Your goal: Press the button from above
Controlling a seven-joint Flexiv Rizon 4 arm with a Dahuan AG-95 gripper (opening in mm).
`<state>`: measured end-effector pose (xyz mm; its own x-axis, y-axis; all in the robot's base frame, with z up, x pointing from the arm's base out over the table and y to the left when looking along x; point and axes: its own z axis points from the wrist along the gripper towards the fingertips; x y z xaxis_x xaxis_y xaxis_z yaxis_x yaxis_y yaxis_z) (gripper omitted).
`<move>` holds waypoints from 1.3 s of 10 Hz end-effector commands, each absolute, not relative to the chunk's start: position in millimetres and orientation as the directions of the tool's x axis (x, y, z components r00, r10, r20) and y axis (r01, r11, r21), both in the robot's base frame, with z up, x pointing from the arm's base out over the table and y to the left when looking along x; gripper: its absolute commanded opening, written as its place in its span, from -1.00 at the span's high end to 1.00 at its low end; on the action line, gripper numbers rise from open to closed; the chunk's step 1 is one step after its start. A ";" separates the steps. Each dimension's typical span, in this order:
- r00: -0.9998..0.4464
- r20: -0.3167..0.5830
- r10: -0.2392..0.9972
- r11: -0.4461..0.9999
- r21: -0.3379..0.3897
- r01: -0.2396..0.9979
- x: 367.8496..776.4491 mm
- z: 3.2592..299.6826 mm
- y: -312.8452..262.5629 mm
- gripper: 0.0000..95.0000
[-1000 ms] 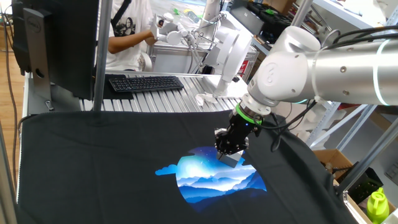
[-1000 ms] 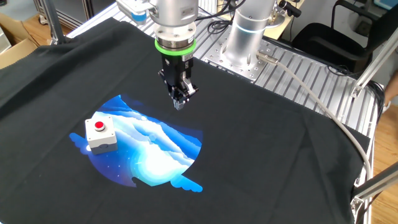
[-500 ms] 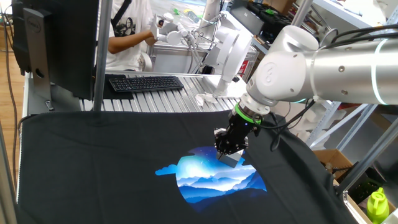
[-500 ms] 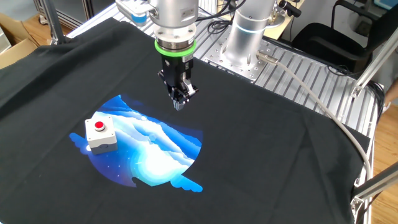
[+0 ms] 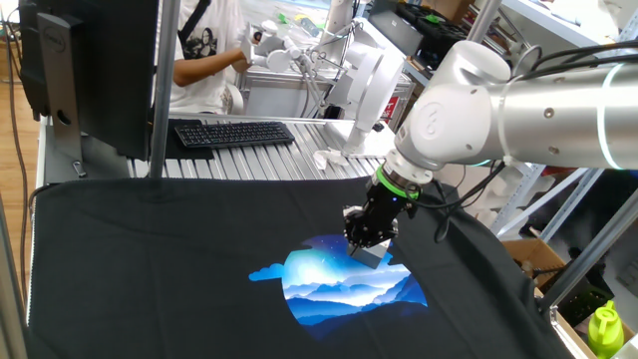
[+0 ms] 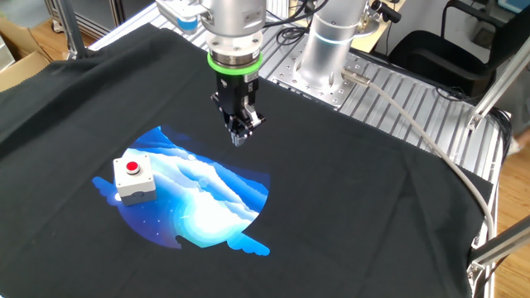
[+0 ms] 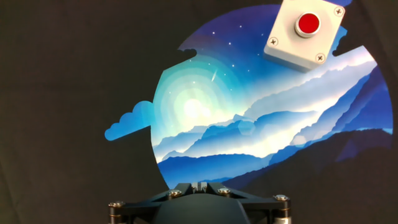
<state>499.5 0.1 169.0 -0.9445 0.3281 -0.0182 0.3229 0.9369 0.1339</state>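
Button, red, tops a small grey box on the blue print of the cloth-covered surface, well apart from the raised gripper. The fingers are together. A good press needs the gripper centred above the cap, then a straight vertical descent.

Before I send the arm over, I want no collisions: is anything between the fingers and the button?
Nothing visible. The gripper hangs above the black cloth, apart from the button on its grey box. Between them lies only the flat blue print.
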 end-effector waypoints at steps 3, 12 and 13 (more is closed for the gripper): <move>-0.930 -0.024 0.366 0.927 0.094 0.362 499.4 168.9 0.1 1.00; -0.915 -0.028 0.403 0.913 0.076 0.400 499.8 168.8 0.2 1.00; -0.914 -0.028 0.404 0.913 0.077 0.401 499.8 168.8 0.2 1.00</move>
<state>501.7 0.6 168.4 -0.9135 0.4061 -0.0265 0.4031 0.9119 0.0777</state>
